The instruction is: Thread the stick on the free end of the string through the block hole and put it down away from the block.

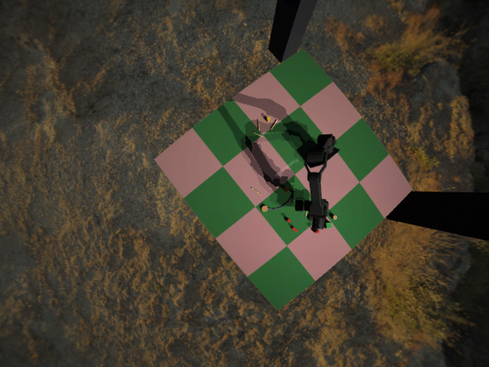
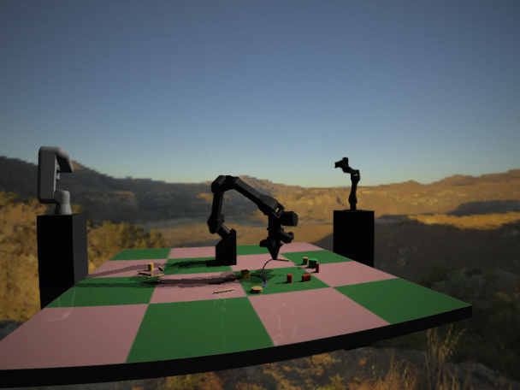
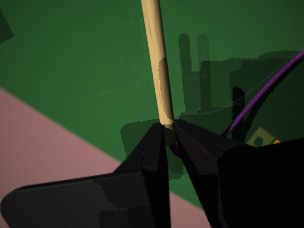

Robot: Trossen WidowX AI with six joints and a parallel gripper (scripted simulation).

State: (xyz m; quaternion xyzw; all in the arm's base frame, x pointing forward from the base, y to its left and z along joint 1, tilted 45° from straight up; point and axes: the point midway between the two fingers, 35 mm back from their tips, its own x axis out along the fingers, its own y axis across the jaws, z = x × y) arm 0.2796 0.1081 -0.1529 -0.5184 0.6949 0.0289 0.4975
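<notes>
From the top, your block (image 1: 285, 188) (image 2: 245, 274) (image 3: 260, 138) sits on the checkered surface (image 1: 237, 249) (image 2: 197, 333) (image 3: 60, 150), near the button (image 1: 264, 208) (image 2: 257, 290). In the exterior view, your pincer (image 2: 274, 258) (image 3: 167, 128) hangs above it, string (image 2: 264, 274) (image 3: 270, 85) trailing to the button. At the wrist, you're clamped on the stick's (image 2: 282, 260) (image 3: 158, 65) string end; the block lies apart.

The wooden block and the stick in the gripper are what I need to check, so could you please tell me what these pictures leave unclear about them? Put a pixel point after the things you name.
- Block (image 1: 285, 188) (image 2: 245, 274) (image 3: 259, 137): its hole's far opening faces away in the wrist view.
- Held stick (image 3: 158, 65): its far tip is cut off by the wrist view's top edge.
</notes>
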